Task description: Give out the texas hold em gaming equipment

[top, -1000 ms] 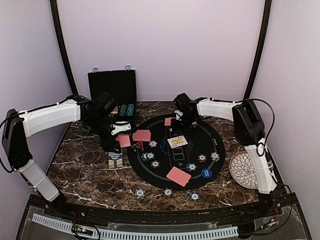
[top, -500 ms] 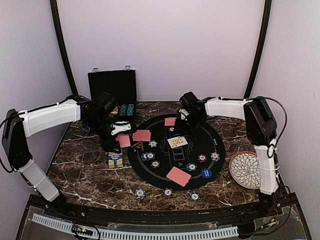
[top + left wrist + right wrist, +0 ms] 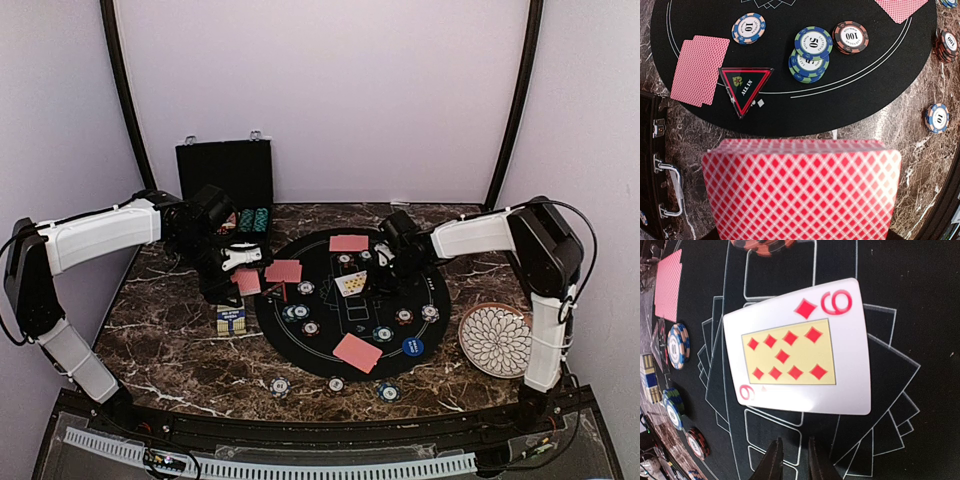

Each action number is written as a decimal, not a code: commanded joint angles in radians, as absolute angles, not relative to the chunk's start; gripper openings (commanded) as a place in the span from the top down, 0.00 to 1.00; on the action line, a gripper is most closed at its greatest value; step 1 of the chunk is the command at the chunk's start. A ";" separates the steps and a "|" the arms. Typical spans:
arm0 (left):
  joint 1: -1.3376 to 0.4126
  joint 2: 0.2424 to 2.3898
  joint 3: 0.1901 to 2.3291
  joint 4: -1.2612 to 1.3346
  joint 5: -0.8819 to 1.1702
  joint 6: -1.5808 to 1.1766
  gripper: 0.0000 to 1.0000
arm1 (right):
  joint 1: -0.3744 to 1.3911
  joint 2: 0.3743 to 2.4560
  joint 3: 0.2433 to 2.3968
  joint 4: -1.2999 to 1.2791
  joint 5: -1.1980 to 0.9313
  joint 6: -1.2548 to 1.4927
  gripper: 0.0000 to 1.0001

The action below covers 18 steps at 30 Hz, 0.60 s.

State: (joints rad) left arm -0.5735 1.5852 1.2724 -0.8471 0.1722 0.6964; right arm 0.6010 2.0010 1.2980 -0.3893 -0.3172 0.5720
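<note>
Right claw [image 3: 792,462] narrowly apart, empty, just beside face-up nine of diamonds [image 3: 797,347] on black mat [image 3: 920,290] | left claw [image 3: 232,262] clamped on red-backed deck [image 3: 800,190], just left of mat | likely best: peel one card, lay it flat, clear of poker chips [image 3: 812,47]

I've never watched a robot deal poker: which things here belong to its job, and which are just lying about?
Part of the job: deck of red-backed cards; face-down red-backed cards; nine of diamonds; poker chips; All In triangle token; blue marker disc.
Just lying about: white patterned plate; black case; round black mat.
</note>
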 commanded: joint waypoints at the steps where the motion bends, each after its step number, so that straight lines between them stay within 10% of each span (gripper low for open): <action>1: -0.575 1.551 1.283 -0.867 0.182 0.707 1.00 | 0.608 1.988 1.254 -0.301 -0.355 0.588 0.82; 18: -0.575 1.550 1.279 -0.865 0.178 0.706 1.00 | 0.611 2.149 1.454 -0.346 -0.310 0.588 0.87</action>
State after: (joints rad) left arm -0.5735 1.5852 1.2724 -0.8471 0.1715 0.6964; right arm 0.6022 2.1162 1.4364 -0.3344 -0.3397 0.5793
